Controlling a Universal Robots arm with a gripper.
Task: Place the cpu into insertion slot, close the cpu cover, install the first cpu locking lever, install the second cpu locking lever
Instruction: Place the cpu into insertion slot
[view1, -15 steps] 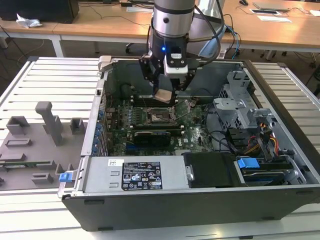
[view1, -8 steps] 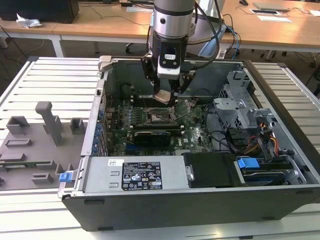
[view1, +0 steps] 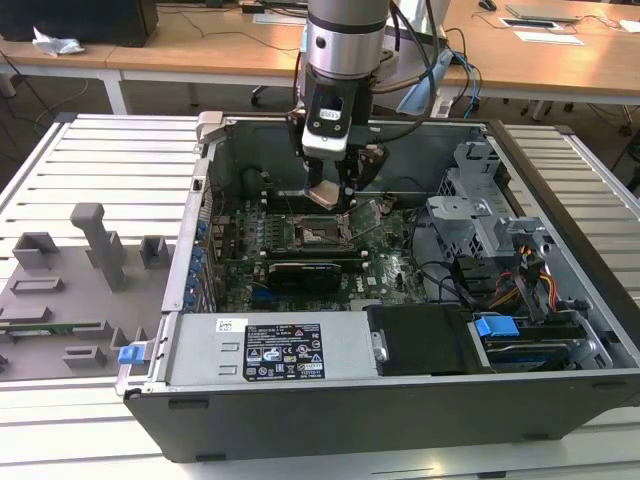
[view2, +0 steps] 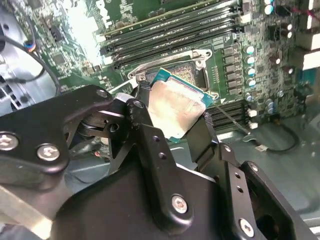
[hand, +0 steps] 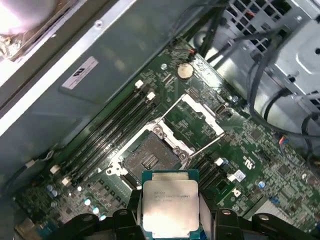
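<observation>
The gripper (view2: 172, 120) clamped the cpu (hand: 170, 205) by opposite edges, level for seating, near the insertion slot (hand: 150, 160). The cpu cover (hand: 207, 117) stood raised, baring it.

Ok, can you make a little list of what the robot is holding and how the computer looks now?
held: cpu, silvery side showing
holder: gripper, shut on the cpu's edges
cpu position: in the air near the insertion slot, not in it
insertion slot: empty
cpu cover: swung open
place: motherboard inside an open computer case
</observation>
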